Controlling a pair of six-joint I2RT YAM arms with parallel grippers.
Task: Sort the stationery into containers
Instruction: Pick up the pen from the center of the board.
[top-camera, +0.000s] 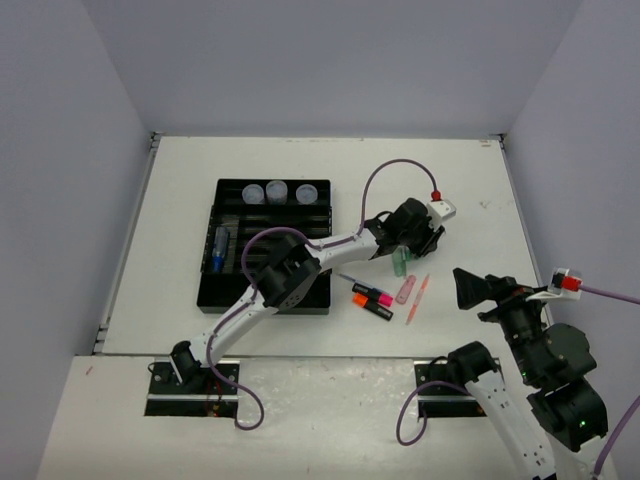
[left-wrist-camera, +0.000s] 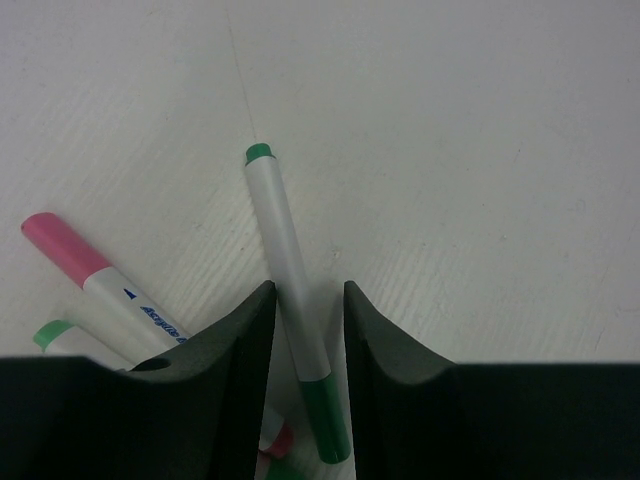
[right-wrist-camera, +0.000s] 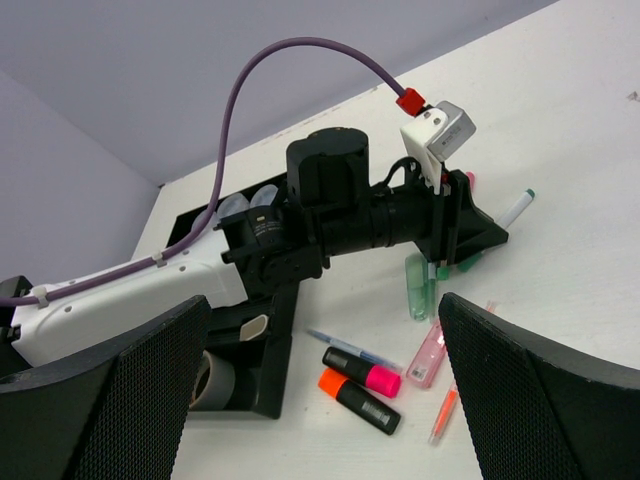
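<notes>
Top view: left gripper low over the table, right of the organiser tray.
Left wrist view: jaws parted, straddling a white marker with green ends lying flat.
Right wrist view: right gripper spread wide, empty.

Upper right, top view: bare table, wide passage.
Centre: barred by left arm slanting over the tray corner.
Right of tray: crowded with highlighters and orange pen, little room between.
Between left fingers: taken by green-capped pen; sliver of clearance toward frame right.
Lower right: right gripper, spread wide, apart from the pens.
</notes>
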